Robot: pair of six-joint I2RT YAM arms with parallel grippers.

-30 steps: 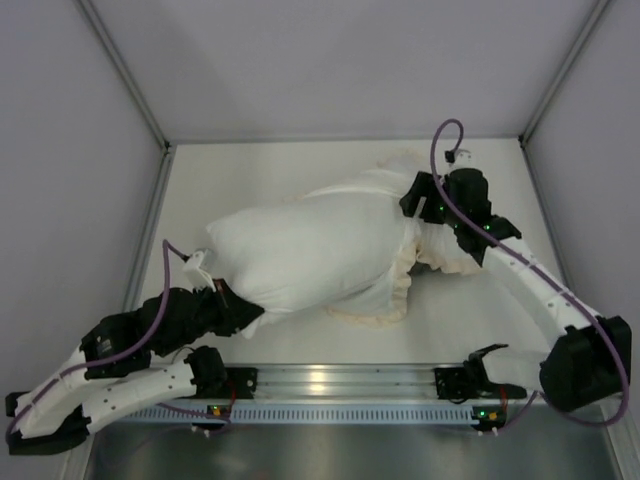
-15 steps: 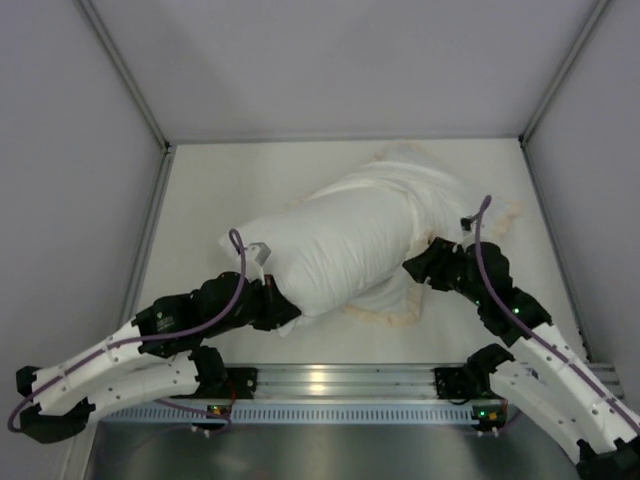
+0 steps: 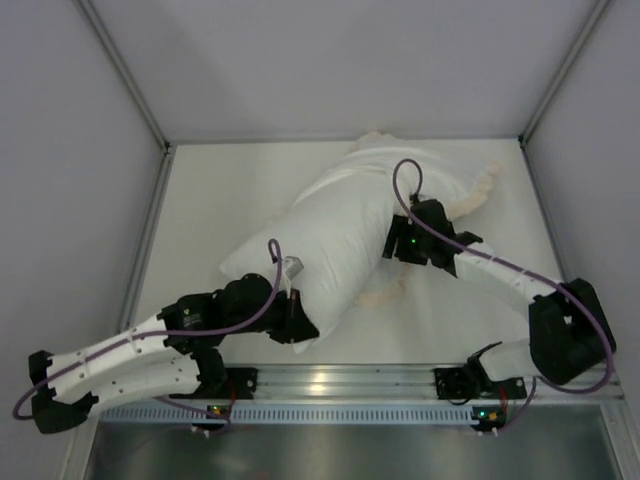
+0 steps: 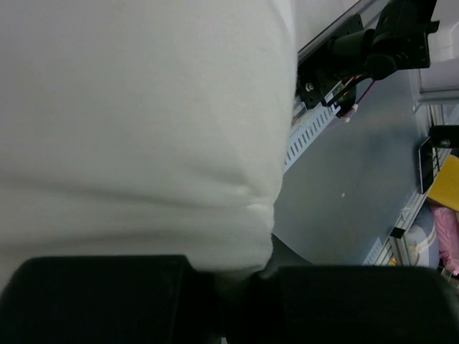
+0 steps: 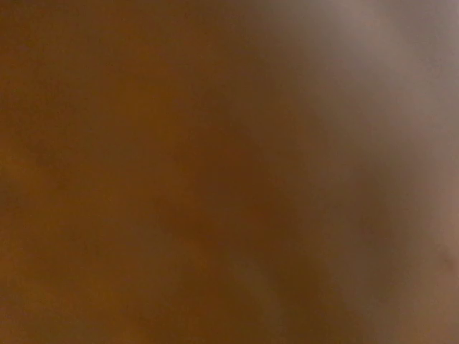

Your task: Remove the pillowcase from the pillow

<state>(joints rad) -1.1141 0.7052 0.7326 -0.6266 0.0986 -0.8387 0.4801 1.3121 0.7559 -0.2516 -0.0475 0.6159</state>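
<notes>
The flat white table (image 3: 230,190) in front of me carries a plump plain white pillow (image 3: 320,250), lying slantwise from near left toward the far right corner. Its far end sits inside the white fabric pillowcase (image 3: 445,180), whose cream ruffled border spreads on the tabletop at far right and beside the pillow's near side. A silver metal rail (image 3: 330,380) runs along my near edge.

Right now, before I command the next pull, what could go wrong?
1. The left gripper pinches only a small near corner of the pillow. A hard pull could slip the fabric out of the jaws.
2. Fabric fully blocks the right wrist view, and the top view shows the fingers of the right gripper standing apart. I cannot confirm that it will hold the pillowcase alone. If it grips the pillow too, both may drag together.
</notes>
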